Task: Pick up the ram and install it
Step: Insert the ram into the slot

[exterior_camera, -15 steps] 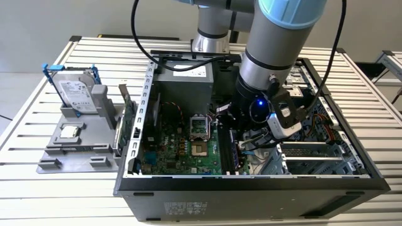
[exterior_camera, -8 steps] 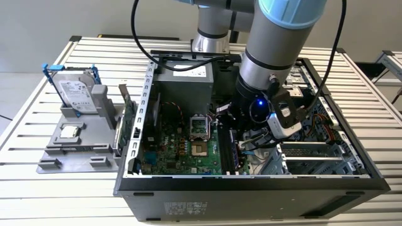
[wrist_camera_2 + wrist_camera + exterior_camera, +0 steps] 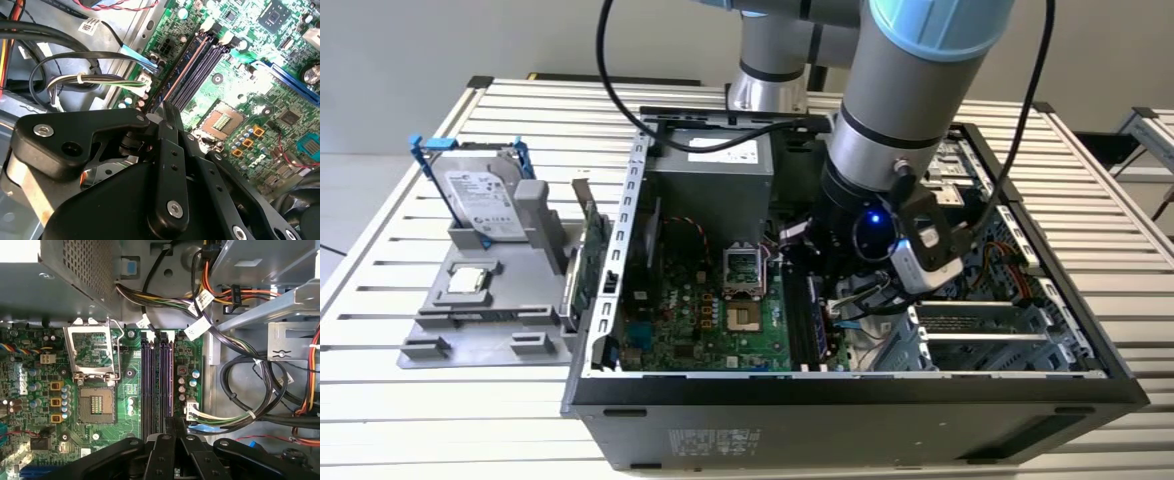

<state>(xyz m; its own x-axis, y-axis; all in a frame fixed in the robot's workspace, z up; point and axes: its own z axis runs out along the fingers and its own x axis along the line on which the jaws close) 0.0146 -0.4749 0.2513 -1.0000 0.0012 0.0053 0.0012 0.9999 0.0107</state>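
exterior view sets the scene: an open black desktop computer case (image 3: 854,385) lies on the pale slatted metal worktop (image 3: 400,390), and the grey robot arm reaches down into it with its black end effector (image 3: 834,285) low over the green motherboard (image 3: 707,320). both wrist views look past the end effector (image 3: 165,107) (image 3: 167,422) to the dark memory slots (image 3: 156,380) (image 3: 197,65). in the second wrist view its fingers (image 3: 172,120) are drawn together on the long narrow dark-blue ram stick (image 3: 175,75), seen edge-on as a thin strip standing in the slot nearest the case wall. the first wrist view adds the open silver processor socket (image 3: 92,357) beside the slots and a bundle of coloured cables (image 3: 235,370) crowding the other side. outside the case, towards the exterior view's left, a silver hard drive in a blue frame (image 3: 478,195) stands on a grey holder (image 3: 467,320), with a green expansion card (image 3: 594,250) upright just beside the case wall.
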